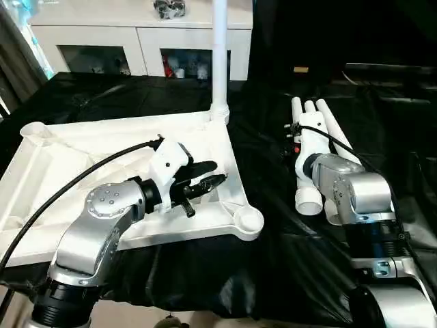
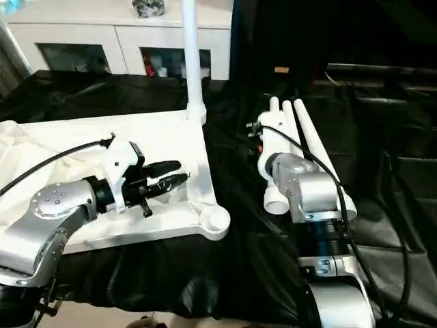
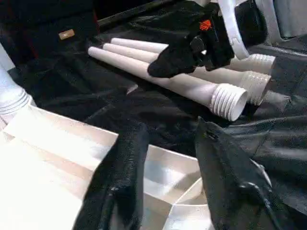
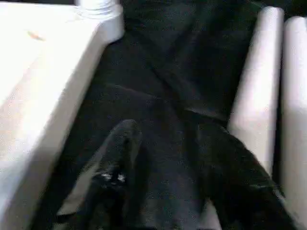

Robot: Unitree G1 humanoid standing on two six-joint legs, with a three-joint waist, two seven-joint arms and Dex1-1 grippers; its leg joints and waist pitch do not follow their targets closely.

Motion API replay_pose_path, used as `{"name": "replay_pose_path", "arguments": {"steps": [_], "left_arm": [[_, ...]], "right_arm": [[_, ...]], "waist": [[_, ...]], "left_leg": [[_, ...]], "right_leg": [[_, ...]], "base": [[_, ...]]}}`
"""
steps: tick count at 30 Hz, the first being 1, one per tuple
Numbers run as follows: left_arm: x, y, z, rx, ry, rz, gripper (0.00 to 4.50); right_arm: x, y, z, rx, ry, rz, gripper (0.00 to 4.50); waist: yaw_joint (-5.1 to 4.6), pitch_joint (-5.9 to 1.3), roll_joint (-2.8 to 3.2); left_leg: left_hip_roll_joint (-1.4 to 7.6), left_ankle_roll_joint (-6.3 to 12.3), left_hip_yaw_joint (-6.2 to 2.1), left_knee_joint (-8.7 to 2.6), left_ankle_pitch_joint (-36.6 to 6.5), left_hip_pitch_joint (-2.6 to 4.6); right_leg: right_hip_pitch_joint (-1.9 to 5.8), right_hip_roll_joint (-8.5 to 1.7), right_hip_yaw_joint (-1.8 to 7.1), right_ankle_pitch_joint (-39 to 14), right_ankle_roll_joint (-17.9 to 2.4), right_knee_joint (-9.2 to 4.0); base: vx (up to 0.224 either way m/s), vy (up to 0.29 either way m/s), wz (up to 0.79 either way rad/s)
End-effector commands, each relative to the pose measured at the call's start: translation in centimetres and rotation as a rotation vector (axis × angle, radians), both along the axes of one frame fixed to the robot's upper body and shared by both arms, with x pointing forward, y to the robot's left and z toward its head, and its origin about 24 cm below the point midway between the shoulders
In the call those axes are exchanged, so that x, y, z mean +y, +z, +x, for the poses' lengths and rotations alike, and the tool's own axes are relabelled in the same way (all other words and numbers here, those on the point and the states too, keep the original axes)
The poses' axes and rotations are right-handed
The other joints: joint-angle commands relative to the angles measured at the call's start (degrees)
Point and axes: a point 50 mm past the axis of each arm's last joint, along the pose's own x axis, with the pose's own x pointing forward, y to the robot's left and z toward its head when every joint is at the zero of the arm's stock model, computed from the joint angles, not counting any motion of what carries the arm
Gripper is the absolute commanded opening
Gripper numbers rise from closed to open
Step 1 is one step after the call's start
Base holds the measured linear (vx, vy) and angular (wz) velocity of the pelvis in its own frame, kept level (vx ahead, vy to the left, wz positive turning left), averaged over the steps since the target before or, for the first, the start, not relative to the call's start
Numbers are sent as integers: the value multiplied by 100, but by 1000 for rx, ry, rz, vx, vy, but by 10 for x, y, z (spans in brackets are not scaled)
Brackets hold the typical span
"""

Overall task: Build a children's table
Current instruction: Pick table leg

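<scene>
The white tabletop [image 1: 102, 147] lies upside down on the left, ribs up, with a round socket [image 1: 247, 220] at its near right corner. One white leg [image 1: 219, 48] stands upright in the far right corner socket. Three loose legs [image 1: 328, 126] lie side by side on the black cloth to the right. My left gripper [image 1: 215, 173] hovers over the tabletop's right part, open, with nothing between its fingers [image 3: 122, 163]. My right gripper [image 4: 168, 129] is open and holds nothing. It hangs over the cloth between the tabletop's edge and the loose legs [image 4: 259, 72].
A black cloth [image 1: 287, 239] covers the work surface, and its front edge runs just below the tabletop. A white cabinet [image 1: 136, 41] with glass doors stands at the back, with a dark object [image 1: 169, 8] on top. A black cable [image 1: 68, 188] runs along my left forearm.
</scene>
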Motion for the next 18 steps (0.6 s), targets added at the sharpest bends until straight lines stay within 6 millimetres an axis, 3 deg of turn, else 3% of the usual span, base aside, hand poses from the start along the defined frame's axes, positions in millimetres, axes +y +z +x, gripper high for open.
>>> {"name": "replay_pose_path", "arguments": {"steps": [1,8,14,18], "left_arm": [[-1,0,-2,8,-2,3,207],[2,-3,-6,37,-6,34,269],[2,-5,-9,46,-16,56,317],[1,-7,-9,40,-24,93,322]], "right_arm": [[-4,6,1,-6,-36,-11,240],[-5,5,0,9,-87,-8,303],[-11,-2,1,49,-139,-16,348],[-14,-9,1,96,-162,-20,350]], "waist": [[-5,-366,-29],[-15,-377,-17],[-9,-375,4],[-9,-375,2]], "left_leg": [[75,-187,-10,-411,-805,40],[69,-188,-12,-401,-707,38],[64,-226,-11,-402,-797,50],[63,-237,-13,-403,-829,54]], "right_leg": [[304,-252,303,-1051,-818,-427],[314,-241,300,-764,-871,-393],[311,-241,298,-827,-866,-397],[309,-239,298,-869,-854,-402]], "base": [[0,0,0],[0,0,0],[0,0,0],[0,0,0]]}}
